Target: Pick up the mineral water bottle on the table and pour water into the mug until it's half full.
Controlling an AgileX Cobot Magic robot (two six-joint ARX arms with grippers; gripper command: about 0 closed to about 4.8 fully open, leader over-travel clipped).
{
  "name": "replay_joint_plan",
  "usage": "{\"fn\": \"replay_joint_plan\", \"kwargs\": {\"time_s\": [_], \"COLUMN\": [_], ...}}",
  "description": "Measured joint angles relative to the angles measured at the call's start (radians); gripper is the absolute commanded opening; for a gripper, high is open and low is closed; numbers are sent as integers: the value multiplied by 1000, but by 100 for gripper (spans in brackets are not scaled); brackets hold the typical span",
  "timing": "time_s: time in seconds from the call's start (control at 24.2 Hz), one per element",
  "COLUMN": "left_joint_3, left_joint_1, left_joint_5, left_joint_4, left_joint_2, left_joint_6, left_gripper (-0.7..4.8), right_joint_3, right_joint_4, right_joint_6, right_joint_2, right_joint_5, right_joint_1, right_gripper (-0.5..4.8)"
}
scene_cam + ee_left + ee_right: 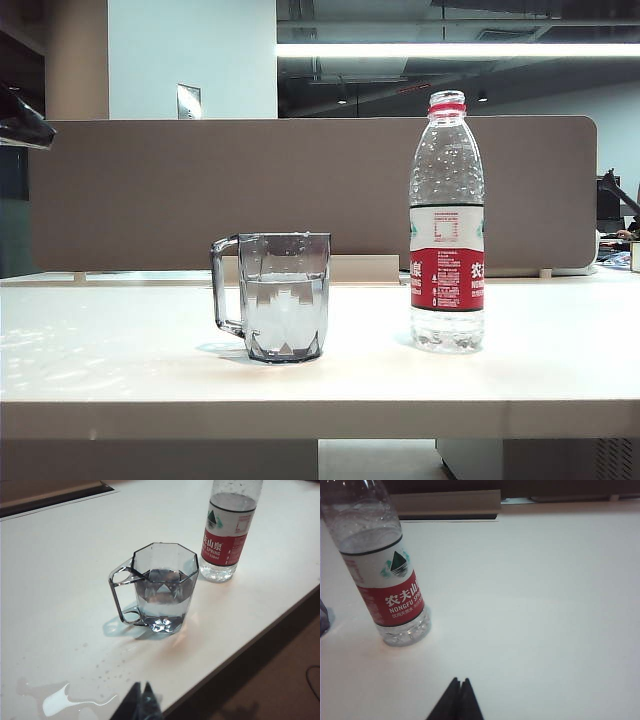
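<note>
Standing upright on the table [560, 370], the mineral water bottle [447, 225] is right of the mug [283, 296] in the exterior view, near it but not touching. The mug holds water [285, 315] to roughly the middle of its wall, so the pour appears complete and little or nothing seems left to do. The bottle carries no cap on its red neck ring and keeps only a shallow amount at its base; neither end effector holds it.

The left end effector [141, 692] hangs above the table's front edge near the mug, fingertips pressed together and empty. The right end effector [460, 687] hangs over bare table beside the bottle, likewise closed tight and empty.

A spilled puddle [62, 700] with scattered droplets lies on the table near the left end effector.

Limits of view: only the left end effector's fingers show in the exterior view, at its top-left edge. Each wrist view crops the bottle's top and shows only the dark fingertips. The exact fill level is hard to read through the faceted wall.
</note>
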Motion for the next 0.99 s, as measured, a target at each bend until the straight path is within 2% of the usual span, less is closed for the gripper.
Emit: {"fn": "replay_joint_plan", "kwargs": {"time_s": [0.16, 0.25, 0.37, 0.99], "left_joint_3": [0, 0, 0, 0], "left_joint_1": [0, 0, 0, 4], "left_joint_5": [0, 0, 0, 0], "left_joint_4": [0, 0, 0, -3], "left_joint_2": [0, 0, 0, -35], "left_joint_6": [0, 0, 0, 0], "left_gripper": [-1, -1, -1, -1], "right_joint_3": [0, 0, 0, 0], "right_joint_4": [0, -13, -18, -18], "right_joint_6": [-8, -10, -10, -10], "right_joint_2": [0, 0, 0, 0], "right_joint_5": [29, 124, 171, 175], "right_joint_1": [0, 0, 0, 0], "right_gripper": [-1, -1, -1, -1]}}
